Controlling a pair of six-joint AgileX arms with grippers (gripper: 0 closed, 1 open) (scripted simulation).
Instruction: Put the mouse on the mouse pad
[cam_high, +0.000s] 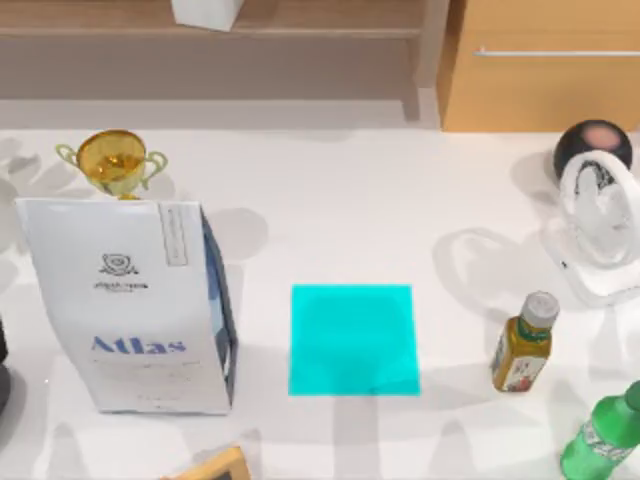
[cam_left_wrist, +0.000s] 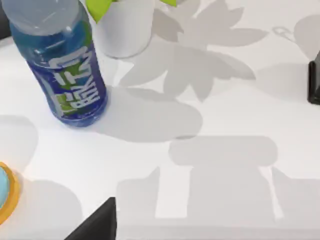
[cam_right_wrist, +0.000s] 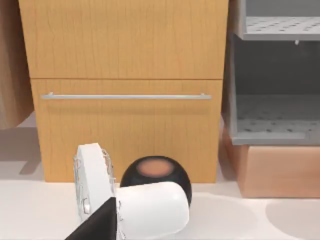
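White tabletop (cam_high: 400, 210) all round, wooden drawers (cam_high: 540, 70) at the back. Nearest the front edge, a green bottle (cam_high: 603, 435) at the right and a yellow-labelled bottle (cam_high: 523, 343) just left of it. Mid-table lies the cyan mouse pad (cam_high: 353, 339), bare. Left of it stands a white bag (cam_high: 130, 300) reading "Atlas", a gold trophy (cam_high: 112, 160) behind it. Far right: a white fan (cam_high: 600, 225) and a black sphere (cam_high: 593, 147). Whether either gripper's fingers are open, I cannot tell.
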